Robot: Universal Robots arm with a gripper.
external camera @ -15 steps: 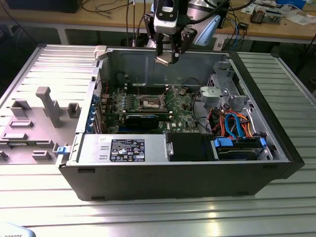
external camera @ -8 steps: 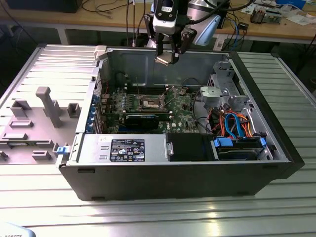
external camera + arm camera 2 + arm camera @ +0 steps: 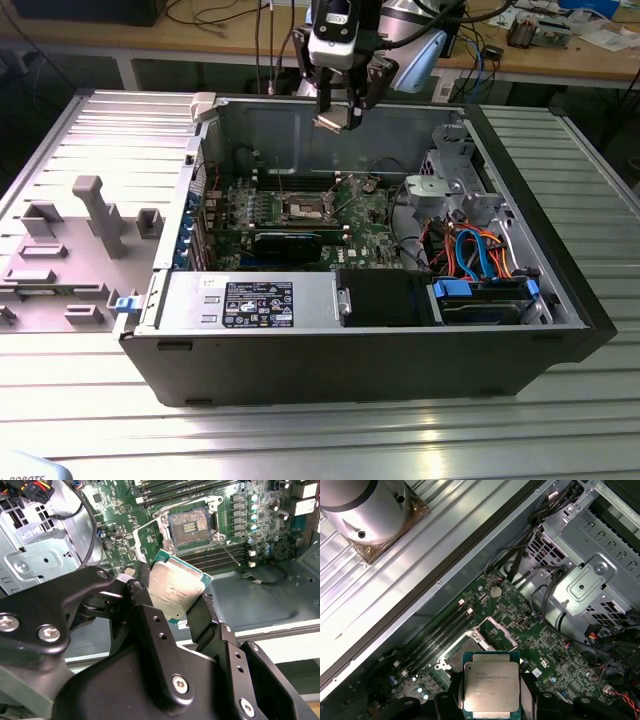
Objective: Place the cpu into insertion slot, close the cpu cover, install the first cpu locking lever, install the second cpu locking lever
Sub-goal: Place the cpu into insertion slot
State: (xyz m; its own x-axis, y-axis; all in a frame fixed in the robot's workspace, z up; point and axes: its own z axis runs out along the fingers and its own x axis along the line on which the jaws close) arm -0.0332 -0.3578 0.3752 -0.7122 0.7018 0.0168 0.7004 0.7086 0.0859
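Insertion slot [image 3: 462, 647] partly hidden behind the cpu [image 3: 491, 685]; two chip edges (second wrist view) covered by the gripper [image 3: 172, 596].

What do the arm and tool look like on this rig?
The tool is matte black: flat, jointed link bars that end in two slim fingers, fastened with round silver screws. The arm behind it is a smooth silver-grey cylinder. In the exterior view, the wrist end is pale grey above a black body.
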